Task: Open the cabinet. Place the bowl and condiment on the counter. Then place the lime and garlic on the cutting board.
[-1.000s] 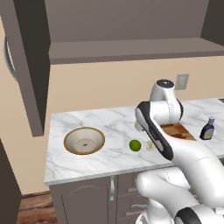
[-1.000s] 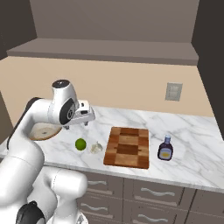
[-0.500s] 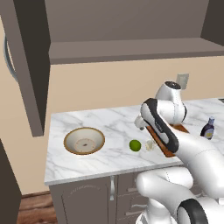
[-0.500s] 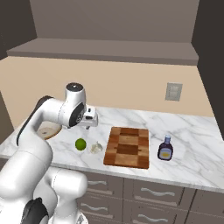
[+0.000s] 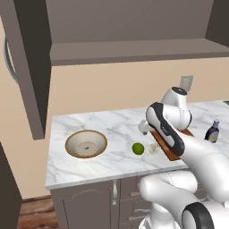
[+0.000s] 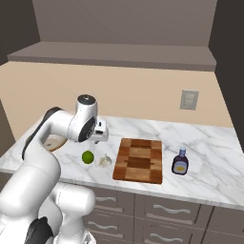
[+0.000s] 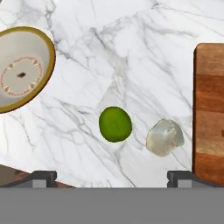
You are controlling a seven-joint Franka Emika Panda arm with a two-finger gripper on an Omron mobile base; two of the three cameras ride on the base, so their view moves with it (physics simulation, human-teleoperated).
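1. The pincer (image 7: 111,177) is held wide and empty above the worktop (image 5: 112,127); over the last second it has been swung from beside the bowl (image 5: 86,144) toward the lime (image 7: 115,124), which still lies below and ahead of its fingertips.
2. The lime and the garlic (image 7: 164,137) are set just apart near the front edge, the garlic close beside the cutting board (image 6: 139,159).
3. The bowl near the left end and the condiment (image 6: 179,161) beyond the board are already on the worktop, below the opened cabinet (image 5: 27,67); lime pickup is judged next.
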